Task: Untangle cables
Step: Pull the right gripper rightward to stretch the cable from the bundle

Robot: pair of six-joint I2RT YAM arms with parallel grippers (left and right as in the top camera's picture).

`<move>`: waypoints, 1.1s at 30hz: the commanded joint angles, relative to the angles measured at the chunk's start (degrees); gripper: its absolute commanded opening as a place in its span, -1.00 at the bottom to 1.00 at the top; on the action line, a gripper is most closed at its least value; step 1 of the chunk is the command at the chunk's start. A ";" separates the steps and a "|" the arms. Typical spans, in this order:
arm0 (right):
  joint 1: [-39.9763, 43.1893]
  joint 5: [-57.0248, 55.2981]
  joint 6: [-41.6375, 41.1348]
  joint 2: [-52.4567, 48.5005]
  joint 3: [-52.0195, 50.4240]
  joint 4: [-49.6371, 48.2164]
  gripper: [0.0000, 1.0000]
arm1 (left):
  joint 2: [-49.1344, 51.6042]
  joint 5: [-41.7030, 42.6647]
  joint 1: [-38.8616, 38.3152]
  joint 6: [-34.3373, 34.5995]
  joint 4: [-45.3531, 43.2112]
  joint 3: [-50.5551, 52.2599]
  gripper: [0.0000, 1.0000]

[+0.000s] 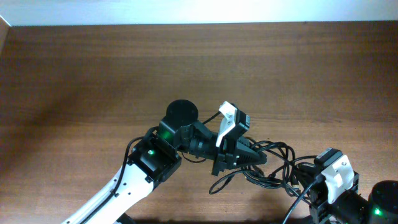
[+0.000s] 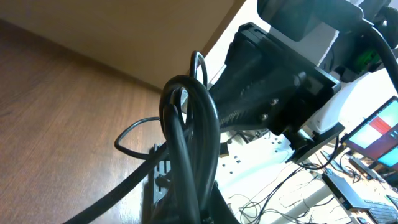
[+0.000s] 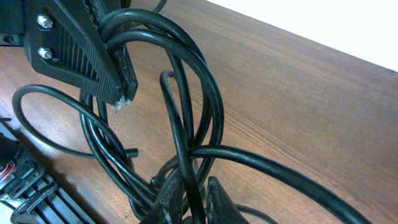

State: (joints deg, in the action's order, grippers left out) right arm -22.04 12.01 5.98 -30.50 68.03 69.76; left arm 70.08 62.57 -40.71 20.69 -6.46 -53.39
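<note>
The cables are a tangle of thin black cords near the table's front edge, between my two grippers. My left gripper points right and is shut on loops at the tangle's left side. In the left wrist view the bundle rises out of its jaws. My right gripper holds the tangle's right side. In the right wrist view one cord runs between its two close-set fingers. The left gripper's ribbed finger shows there at the upper left, with loops around it.
The wooden table stretches back to a white wall. The left arm's round black joint stands just behind the left gripper. Beyond the front edge, loose floor wires and a power strip show.
</note>
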 commanded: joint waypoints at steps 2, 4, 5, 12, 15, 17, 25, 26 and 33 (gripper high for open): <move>0.31 0.44 -0.17 0.50 0.39 -0.35 -0.17 | -0.33 0.17 -0.17 0.68 -0.61 -0.66 -1.00; 0.31 0.44 -0.17 0.50 0.39 -0.33 -0.17 | -0.33 0.20 -0.17 1.27 -0.63 -0.66 -1.00; 0.31 0.44 -0.17 0.50 0.39 -0.33 -0.31 | -0.33 0.17 -0.17 2.23 -1.18 -0.66 -1.00; 0.31 0.44 -0.20 0.50 0.39 -0.15 -0.92 | -0.33 0.15 -0.17 6.12 -5.46 -0.66 -1.00; 0.31 0.48 -0.90 0.52 0.42 -0.72 -0.92 | -0.33 -2.84 -0.17 6.19 -3.32 -0.66 -1.00; 0.31 0.22 -3.52 0.52 0.42 -3.02 -0.92 | -0.33 -12.85 -0.15 11.39 2.84 -0.66 -1.00; 0.31 -24.63 -29.42 0.52 0.42 -3.65 -0.92 | -0.33 -39.06 -0.13 42.58 29.31 -0.66 -1.00; 0.31 -25.94 -31.06 0.52 0.42 -2.93 -0.92 | -0.33 -39.04 -0.13 43.10 29.38 -0.66 -1.00; 0.31 -28.30 -35.45 0.52 0.42 2.84 -0.92 | -0.33 -38.23 -0.13 40.11 29.27 -0.66 -1.00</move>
State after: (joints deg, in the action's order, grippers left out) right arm -22.17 -6.57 -27.88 -31.18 67.31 72.34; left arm 69.97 29.74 -42.04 64.14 21.28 -54.65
